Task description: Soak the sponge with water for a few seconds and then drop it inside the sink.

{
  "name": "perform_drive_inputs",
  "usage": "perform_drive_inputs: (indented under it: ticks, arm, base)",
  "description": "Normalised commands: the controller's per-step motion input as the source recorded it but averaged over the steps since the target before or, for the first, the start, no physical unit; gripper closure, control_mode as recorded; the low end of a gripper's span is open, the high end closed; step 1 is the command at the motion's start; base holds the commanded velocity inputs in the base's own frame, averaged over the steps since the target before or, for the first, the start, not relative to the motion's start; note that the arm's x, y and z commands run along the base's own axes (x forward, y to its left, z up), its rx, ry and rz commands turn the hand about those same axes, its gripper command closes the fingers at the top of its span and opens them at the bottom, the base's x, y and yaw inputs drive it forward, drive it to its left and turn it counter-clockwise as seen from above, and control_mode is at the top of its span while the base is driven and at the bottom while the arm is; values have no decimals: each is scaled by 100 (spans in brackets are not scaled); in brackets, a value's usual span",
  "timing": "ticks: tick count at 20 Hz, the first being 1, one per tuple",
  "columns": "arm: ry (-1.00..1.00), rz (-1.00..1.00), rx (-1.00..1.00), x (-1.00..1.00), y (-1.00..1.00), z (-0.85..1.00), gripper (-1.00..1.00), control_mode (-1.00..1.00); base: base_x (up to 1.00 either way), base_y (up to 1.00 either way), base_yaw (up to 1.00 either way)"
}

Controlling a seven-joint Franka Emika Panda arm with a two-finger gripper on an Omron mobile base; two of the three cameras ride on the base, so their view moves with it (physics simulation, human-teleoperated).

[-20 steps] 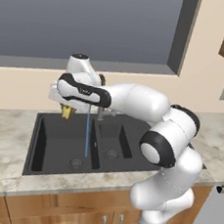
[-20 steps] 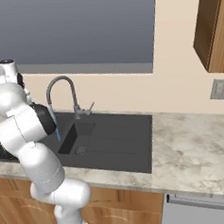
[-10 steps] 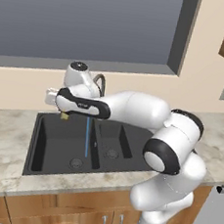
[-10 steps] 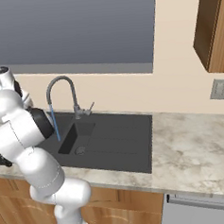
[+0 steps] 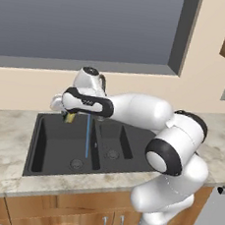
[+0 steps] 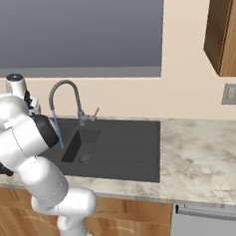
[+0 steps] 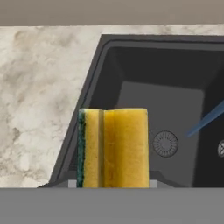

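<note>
Yellow block sponge [image 7: 113,148], green-edged

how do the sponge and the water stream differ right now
The sponge is a blocky yellow piece with a dark green layer on one side; the water is a thin straight light-blue line. The sponge is held up in the end effector above the sink, while the water falls from the faucet down into the basin. They are apart: the sponge sits off to one side of the stream. Both are over the same basin.
</note>
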Motion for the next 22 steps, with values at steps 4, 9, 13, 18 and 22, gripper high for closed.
perform_drive_inputs:
  ticks: [4, 9, 13, 18, 22]
  arm:
    - [0, 18, -2, 0, -7, -4, 100, -100]
    - [0, 12, -8, 0, -3, -9, 100, -100]
    - [0, 10, -11, -4, -1, -11, 100, -100]
    - [0, 9, -8, -7, -1, 0, 100, -100]
    - [0, 8, -5, -17, 0, -3, 100, -100]
  base:
    - [0, 0, 0]
    - [0, 0, 0]
    - [0, 0, 0]
    - [0, 0, 0]
    - [0, 0, 0]
